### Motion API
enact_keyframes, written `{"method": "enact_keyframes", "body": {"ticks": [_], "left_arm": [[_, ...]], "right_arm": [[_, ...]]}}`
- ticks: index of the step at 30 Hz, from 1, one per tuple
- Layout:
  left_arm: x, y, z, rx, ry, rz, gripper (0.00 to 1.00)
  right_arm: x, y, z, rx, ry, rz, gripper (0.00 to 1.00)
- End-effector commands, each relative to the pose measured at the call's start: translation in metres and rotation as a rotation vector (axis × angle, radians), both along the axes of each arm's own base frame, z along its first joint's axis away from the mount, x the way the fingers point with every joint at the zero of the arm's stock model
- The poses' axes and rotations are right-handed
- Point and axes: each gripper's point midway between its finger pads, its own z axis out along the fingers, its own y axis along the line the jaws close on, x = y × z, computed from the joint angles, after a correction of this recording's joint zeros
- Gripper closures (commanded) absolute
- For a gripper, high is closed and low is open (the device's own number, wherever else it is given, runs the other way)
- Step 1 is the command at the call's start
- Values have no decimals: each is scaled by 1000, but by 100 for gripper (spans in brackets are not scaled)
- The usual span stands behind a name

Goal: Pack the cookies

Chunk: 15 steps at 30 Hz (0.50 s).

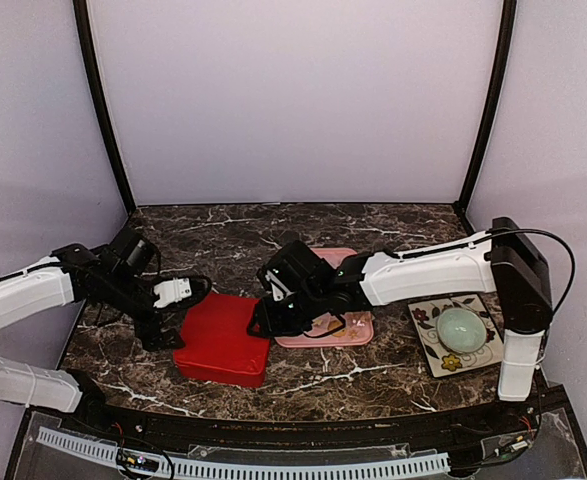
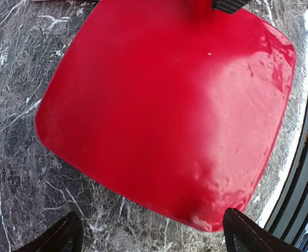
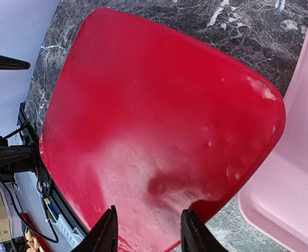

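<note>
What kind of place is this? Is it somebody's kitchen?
Probably a robot test booth, not a kitchen: plain pale walls box in a marble-patterned table, and a left arm and right arm stand at its near edge.

dark marble tabletop [image 1: 373,225], pale lilac walls [image 1: 293,100], black corner posts [image 1: 103,110]

The red box [image 2: 159,105] is seen as glossy, smooth plastic, marked by small dents near one corner. The desk top [image 1: 373,375] is finished like polished dark marble, veined in white. The pink tray [image 3: 300,157] is shown matt. The fingers [image 3: 107,233] of the right gripper [image 3: 149,212] are moulded in matt black plastic.
</note>
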Motion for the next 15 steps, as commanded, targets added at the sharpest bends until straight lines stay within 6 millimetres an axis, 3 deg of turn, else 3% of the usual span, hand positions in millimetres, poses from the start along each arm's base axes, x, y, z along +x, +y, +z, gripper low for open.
{"method": "enact_keyframes", "body": {"ticks": [1,7,15], "left_arm": [[29,-6,-2,-29,-17,84,6],[53,8,-23,41,-59,154,10],[38,25,-49,104,-61,146,11]], "right_arm": [[8,7,6,16,-12,2,59],[9,11,11,35,-16,9,59],[9,15,19,61,-20,11,60]]}}
